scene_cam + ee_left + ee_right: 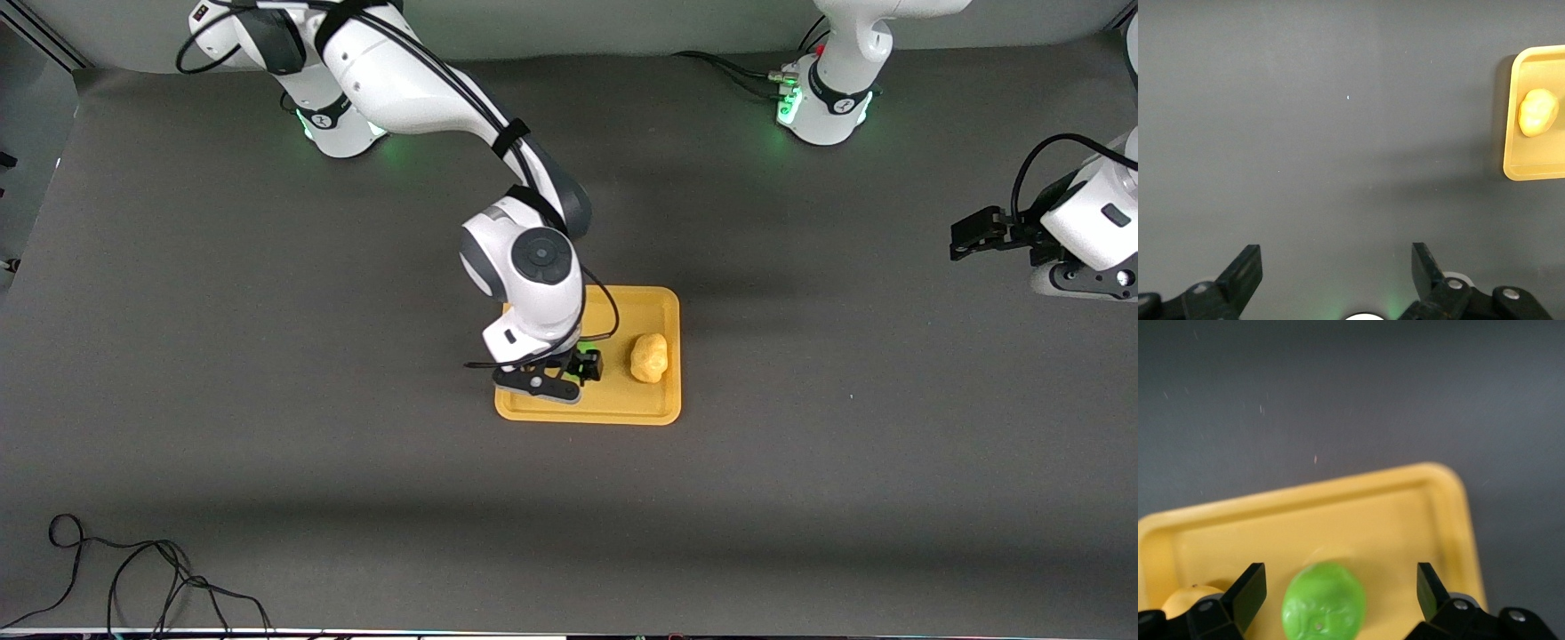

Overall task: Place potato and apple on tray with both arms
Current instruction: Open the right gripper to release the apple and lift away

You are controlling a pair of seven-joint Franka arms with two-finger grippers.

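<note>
- A loose black cable (133, 578) lay on the grey table (267, 444) at the edge nearest the front camera, toward the right arm's end.
- The tray (662, 404) sat mid-table, long sides running toward the two arms' ends.
- The potato (649, 357) rested on the tray, in the part toward the left arm's end, clear of the rim. The left wrist view showed the same: potato (1538, 112) inside the tray (1511, 120), bare tray floor around it.
- The right gripper (578, 369) stood low over the tray's part toward the right arm's end, with the right arm reaching in from its base and covering much of the tray.
- In the right wrist view the right gripper's fingers (1248, 590) were spread wide, with the apple (1323, 601) lying on the tray (1405, 513) between them and a clear gap on either side. Nothing was gripped.
- In that same view the potato (1188, 597) showed just beside one finger, on the tray.
- From the front camera the apple was almost wholly hidden under the right gripper.
- The left gripper (965, 238) waited in the air over bare table at the left arm's end, well apart from the tray. Its fingers (1245, 270) stood wide apart and held nothing.
</note>
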